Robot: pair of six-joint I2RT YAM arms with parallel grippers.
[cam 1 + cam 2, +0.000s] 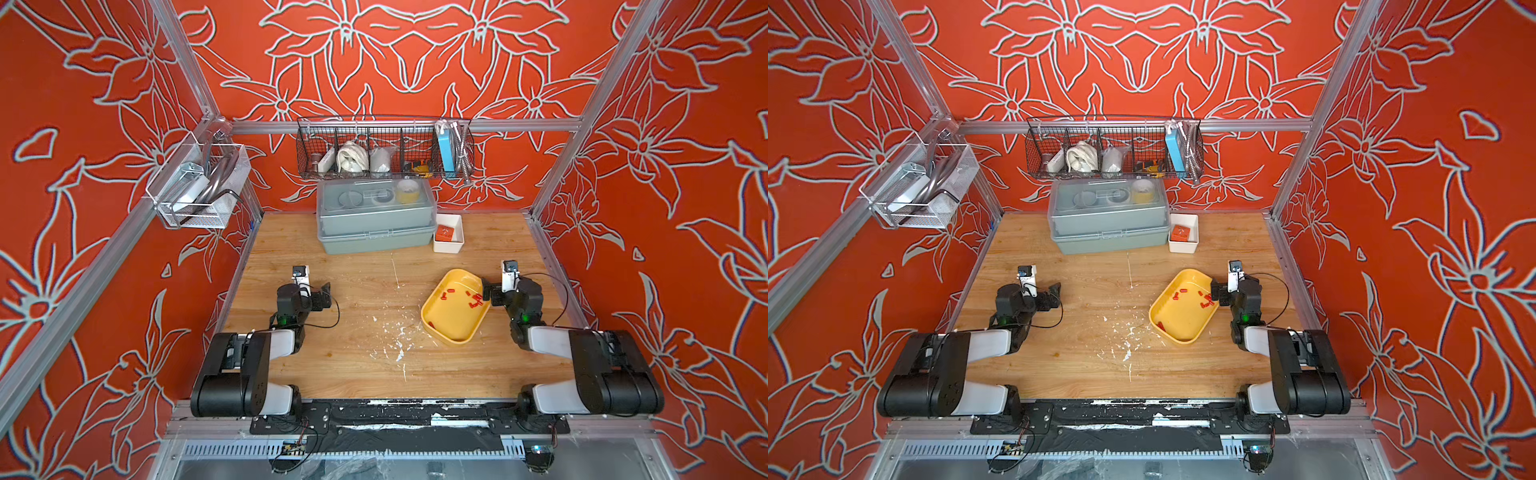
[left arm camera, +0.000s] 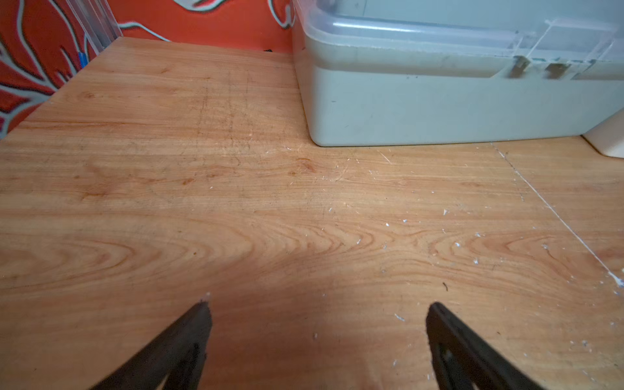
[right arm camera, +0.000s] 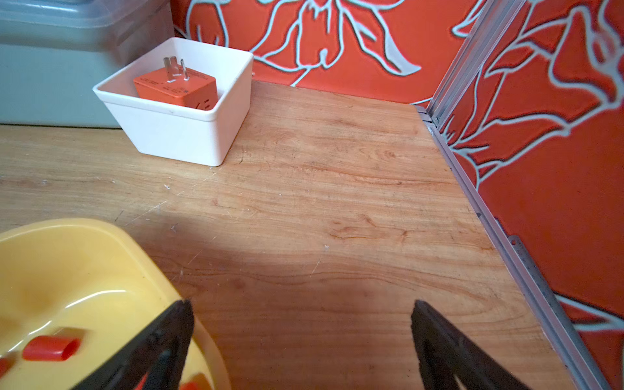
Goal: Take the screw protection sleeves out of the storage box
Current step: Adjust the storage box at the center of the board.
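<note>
On the right half of your scratched wooden table (image 1: 353, 365), forward of the big grey lidded plastic box (image 1: 374, 226), the shallow mustard-yellow plastic storage tray (image 1: 452, 321) is lying at a slant. Your right jaws are hanging spread wide and empty at its far corner, half over the rim, half over bare table. Your left jaws are standing released too, well apart from the tray. A small white square bin (image 1: 449, 248) is holding an orange plug block (image 1: 444, 232). Tiny red-orange cylindrical screw protection sleeves (image 1: 474, 300) are lying scattered inside the tray.
</note>
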